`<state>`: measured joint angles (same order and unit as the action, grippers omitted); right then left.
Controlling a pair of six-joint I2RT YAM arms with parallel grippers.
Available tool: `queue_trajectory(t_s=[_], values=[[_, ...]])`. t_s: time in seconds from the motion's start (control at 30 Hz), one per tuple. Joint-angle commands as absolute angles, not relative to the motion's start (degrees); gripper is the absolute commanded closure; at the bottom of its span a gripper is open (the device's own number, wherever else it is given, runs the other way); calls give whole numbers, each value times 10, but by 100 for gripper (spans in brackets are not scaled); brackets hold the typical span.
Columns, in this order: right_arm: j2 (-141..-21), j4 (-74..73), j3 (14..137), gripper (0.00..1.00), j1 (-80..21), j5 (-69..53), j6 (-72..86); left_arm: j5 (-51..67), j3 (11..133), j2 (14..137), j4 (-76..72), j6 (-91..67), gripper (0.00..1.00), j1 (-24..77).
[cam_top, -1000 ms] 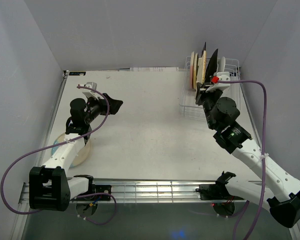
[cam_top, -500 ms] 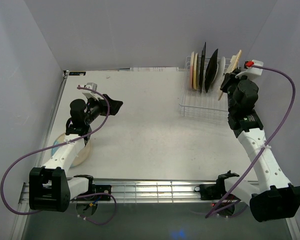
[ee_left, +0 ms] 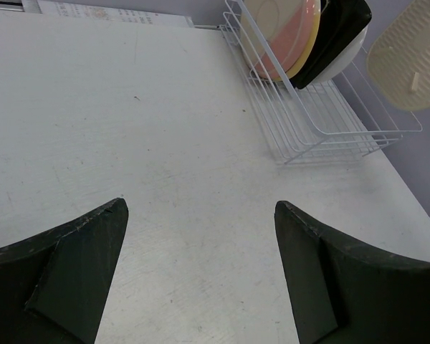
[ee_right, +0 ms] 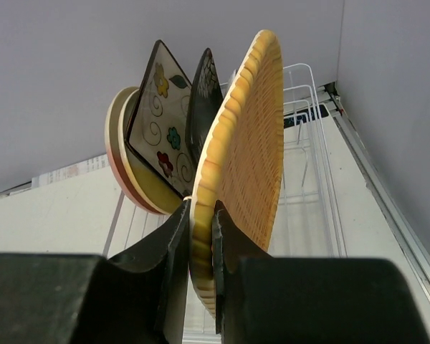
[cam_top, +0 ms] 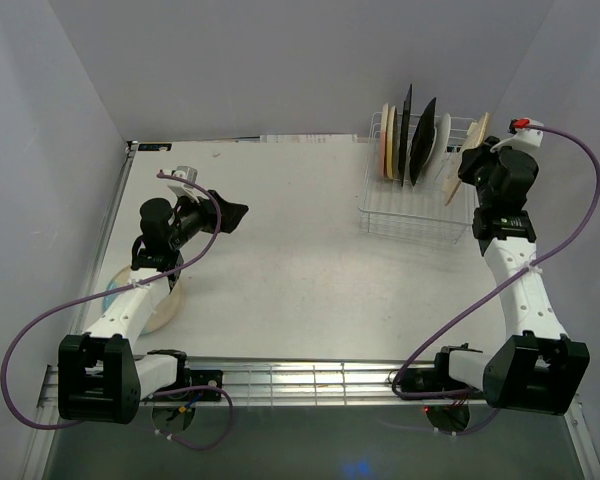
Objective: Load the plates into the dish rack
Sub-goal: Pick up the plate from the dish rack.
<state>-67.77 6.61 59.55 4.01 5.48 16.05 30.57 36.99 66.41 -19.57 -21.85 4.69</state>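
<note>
Plain pale grey-lavender walls (cam_top: 70,110) box in a white table (cam_top: 290,260) that's a bit scuffed and speckled up close. At the lower left of the top view, a blue plate (cam_top: 168,308) lies flat on the table, half hidden under the left arm. Just above it the left gripper (cam_top: 230,212) hangs over bare tabletop with its jaws spread wide and nothing between them; the wrist view shows the same (ee_left: 201,208). Along the bottom edge runs a metal rail (cam_top: 300,380), and there's a strip of paper (cam_top: 300,139) at the far edge by the back wall. At upper right, the rack (cam_top: 410,215) sits in the table's corner with a row of plates (cam_top: 400,140) standing on edge at its left end. Right of those, the right gripper (cam_top: 470,165) is pinching the tan woven plate (cam_top: 467,150) by its rim, held on edge and tilted over the rack's right end. Can't tell if it's touching the wires.
</note>
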Motion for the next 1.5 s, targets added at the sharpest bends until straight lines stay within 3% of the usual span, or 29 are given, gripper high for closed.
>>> queue_trajectory(t_s=[0.0,0.43,0.77,1.47], values=[[-673,201,608,92,67,-3,162,324,367,647,-207,-209,6,46],[-719,437,505,92,135,-152,184,335,366,647,-206,-207,6,46],[-769,673,423,92,196,-222,301,343,362,639,-206,-204,6,46],[-889,819,431,92,217,-265,401,345,361,635,-206,-202,6,46]])
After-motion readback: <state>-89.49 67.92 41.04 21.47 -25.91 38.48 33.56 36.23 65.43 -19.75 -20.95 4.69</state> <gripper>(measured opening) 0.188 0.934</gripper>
